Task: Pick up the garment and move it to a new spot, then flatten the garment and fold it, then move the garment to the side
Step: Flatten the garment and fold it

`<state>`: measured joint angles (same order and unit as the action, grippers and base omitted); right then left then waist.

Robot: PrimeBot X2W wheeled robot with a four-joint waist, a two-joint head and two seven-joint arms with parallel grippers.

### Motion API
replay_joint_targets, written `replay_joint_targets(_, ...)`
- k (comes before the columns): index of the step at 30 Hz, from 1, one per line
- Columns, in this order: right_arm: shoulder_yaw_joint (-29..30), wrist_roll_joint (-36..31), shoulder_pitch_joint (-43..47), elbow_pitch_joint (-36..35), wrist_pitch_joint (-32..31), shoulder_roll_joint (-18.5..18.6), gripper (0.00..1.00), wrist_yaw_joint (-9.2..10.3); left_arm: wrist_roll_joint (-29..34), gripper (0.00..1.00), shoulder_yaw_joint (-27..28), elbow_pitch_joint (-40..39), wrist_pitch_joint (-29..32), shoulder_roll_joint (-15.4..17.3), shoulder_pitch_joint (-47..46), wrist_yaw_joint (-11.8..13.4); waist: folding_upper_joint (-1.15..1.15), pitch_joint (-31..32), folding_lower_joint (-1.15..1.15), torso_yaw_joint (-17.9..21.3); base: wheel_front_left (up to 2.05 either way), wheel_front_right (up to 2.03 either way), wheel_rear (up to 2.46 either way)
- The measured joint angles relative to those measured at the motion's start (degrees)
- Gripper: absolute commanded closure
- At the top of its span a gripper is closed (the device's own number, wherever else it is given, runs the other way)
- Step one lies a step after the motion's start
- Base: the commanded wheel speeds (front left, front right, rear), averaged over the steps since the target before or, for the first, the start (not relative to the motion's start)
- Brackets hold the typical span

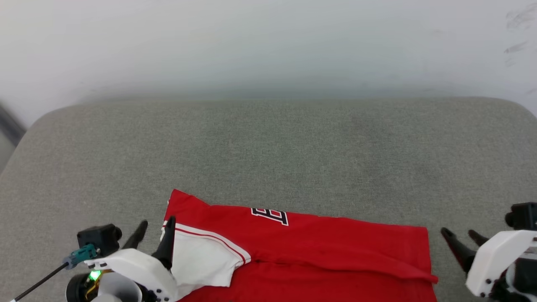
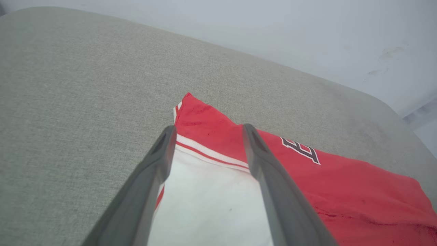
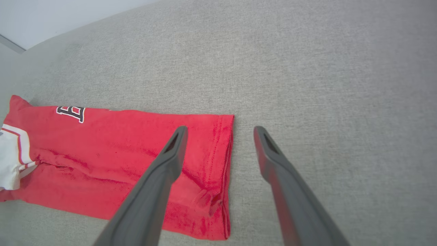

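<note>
**Folded jersey stretched between two open grippers**

The garment point(image 1: 319, 247) lies as a long red band on the grey padded surface point(image 1: 268, 147). Its long axis runs from the left gripper point(image 1: 157, 224), at the white sleeve end, to the right gripper point(image 1: 458, 233), just past the hem. The head view cuts off its near edge, and a fold half hides the dark numeral. Both arms sit low, fingers spread wide, holding nothing.

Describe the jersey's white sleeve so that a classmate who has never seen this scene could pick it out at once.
Start at the wide grey fabric surface, where a red jersey lies along the near edge. At the jersey's left end, by the left gripper, lies the sleeve: the one white patch on the red cloth, bordered by a red-and-white striped band.
</note>
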<state>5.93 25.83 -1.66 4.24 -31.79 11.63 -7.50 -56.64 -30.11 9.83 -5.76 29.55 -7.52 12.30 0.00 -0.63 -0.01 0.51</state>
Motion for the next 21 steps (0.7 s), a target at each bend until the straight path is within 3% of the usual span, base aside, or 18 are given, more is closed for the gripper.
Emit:
replay_joint_targets(7,4.3,-0.5,-1.1,-0.5,-10.0,2.9,0.0,0.0,7.0,0.0,0.9,-6.0,-6.8,0.0,-1.2,4.9,0.0,1.3,0.0,-1.0,0.0,0.0,0.0)
replay_joint_targets(12,5.9,-1.1,-0.5,0.2,-15.6,2.5,0.0,0.0,12.0,0.0,1.0,-10.1,-8.4,0.2,-1.0,7.4,0.0,1.2,0.0,-3.1,0.0,0.0,0.0)
replay_joint_targets(21,4.9,-1.7,-1.3,7.6,-17.9,-1.5,0.0,0.0,16.2,0.0,0.5,-15.5,-9.0,-0.5,-1.3,8.3,0.0,-2.7,0.01,-6.7,0.0,0.0,0.0)
